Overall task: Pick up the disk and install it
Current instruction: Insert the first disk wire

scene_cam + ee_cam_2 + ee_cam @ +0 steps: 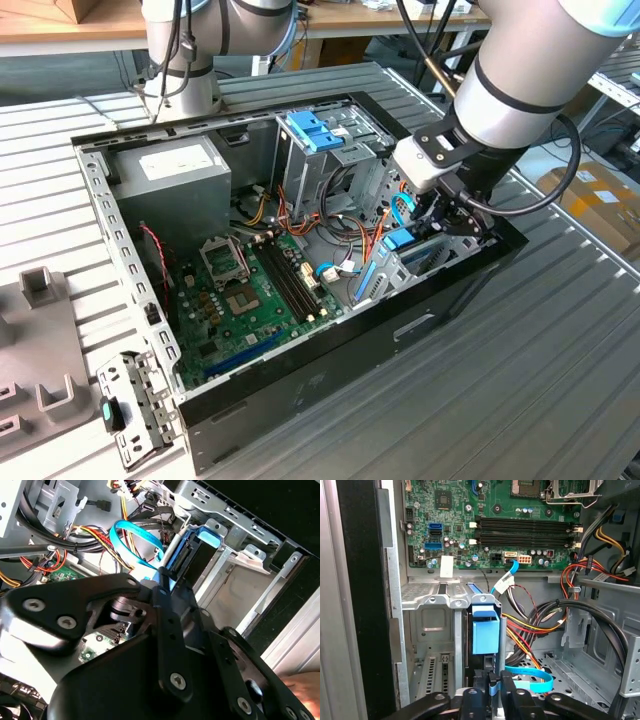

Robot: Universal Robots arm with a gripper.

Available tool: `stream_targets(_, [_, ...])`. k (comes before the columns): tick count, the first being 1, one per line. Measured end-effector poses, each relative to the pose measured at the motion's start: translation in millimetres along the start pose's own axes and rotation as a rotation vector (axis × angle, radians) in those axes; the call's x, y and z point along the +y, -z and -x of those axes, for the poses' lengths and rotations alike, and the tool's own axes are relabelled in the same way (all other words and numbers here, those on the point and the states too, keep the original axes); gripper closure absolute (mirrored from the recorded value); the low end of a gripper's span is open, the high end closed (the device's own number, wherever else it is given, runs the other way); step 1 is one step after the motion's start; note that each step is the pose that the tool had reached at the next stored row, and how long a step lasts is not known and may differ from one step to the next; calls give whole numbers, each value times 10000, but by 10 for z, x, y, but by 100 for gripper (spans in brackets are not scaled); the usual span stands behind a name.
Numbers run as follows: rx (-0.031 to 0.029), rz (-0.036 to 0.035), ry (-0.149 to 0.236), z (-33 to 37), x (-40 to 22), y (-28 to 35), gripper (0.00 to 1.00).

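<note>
The disk (pixel 485 635) is a dark drive framed by bright blue rails, standing on edge in a slot of the low metal drive cage (pixel 435 600) at the case's front corner. Its blue end tab faces me. My gripper (pixel 493 687) is right at that end, its two black fingers close together with a blue strip of the disk's rail pinched between them. In the second wrist view the gripper (pixel 165 582) meets the disk (pixel 192 555) at the cage (pixel 235 560). In the exterior view the gripper (pixel 437 215) reaches down into the case over the disk (pixel 400 240).
The open case holds a green motherboard (pixel 250 290), a grey power supply (pixel 170 170) and a tall grey bay topped by a blue clip (pixel 315 130). A thin blue cable (pixel 530 675) and bundled wires (pixel 545 620) lie beside the cage. The case's black wall (pixel 400 320) is close.
</note>
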State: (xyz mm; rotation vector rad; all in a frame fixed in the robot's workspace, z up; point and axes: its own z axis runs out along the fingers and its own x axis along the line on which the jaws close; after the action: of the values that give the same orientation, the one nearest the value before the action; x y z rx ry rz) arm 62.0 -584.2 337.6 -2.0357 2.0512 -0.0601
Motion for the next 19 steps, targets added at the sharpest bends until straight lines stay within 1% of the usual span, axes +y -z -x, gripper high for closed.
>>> stream_targets(1, [3, 0, 1, 0, 0, 1, 71])
stream_targets(6, [5, 1, 1, 1, -1, 6, 71])
stream_targets(8, [7, 0, 1, 5, -7, 33, 71])
stream_targets(11, [23, 1, 4, 18, -26, 117, 71])
stream_targets(13, [27, 0, 5, 23, -34, 153, 71])
stream_targets(14, [28, 0, 5, 25, -36, 164, 71])
stream_targets(18, [28, 0, 5, 25, -37, 166, 71])
stream_targets(19, [29, 28, 1, 25, -37, 166, 71])
